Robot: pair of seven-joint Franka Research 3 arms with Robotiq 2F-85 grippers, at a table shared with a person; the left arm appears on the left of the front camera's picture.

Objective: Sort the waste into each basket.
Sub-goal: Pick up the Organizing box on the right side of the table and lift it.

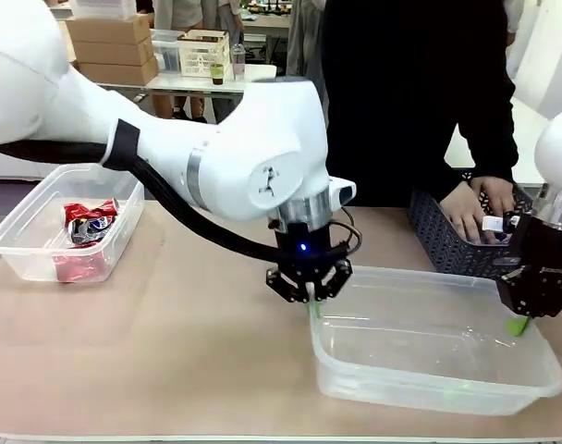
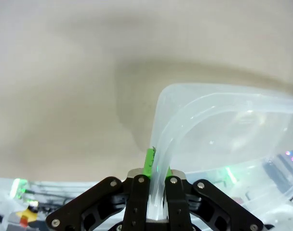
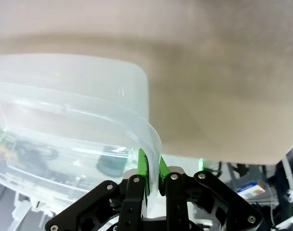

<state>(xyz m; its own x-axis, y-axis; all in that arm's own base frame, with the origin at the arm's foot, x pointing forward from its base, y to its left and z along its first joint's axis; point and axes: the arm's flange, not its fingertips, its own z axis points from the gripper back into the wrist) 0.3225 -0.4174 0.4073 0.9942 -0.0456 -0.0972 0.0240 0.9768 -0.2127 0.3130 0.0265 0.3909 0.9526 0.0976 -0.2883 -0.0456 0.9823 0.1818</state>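
The left end effector [image 1: 310,298] is pressed together on the rolled rim of a large rectangular see-through plastic tub [image 1: 420,388], at the tub's left end. Its green pads [image 2: 148,161] pinch the thin wall between them. The right end effector [image 1: 519,324] is likewise clamped on the rim of the same tub at its right end, one green pad [image 3: 142,166] on each side of the curved lip. The tub sits between the two arms on the right half of the brown tabletop [image 1: 170,351]; whether it rests flat or is raised slightly cannot be told. Just behind it, at the far right, stands a dark grey slotted plastic basket [image 1: 438,242], and a person's hand [image 1: 464,215] reaches down into it. Well apart, at the tabletop's left edge, a second clear plastic tub [image 1: 13,245] holds crushed red and blue metal cans [image 1: 89,222].
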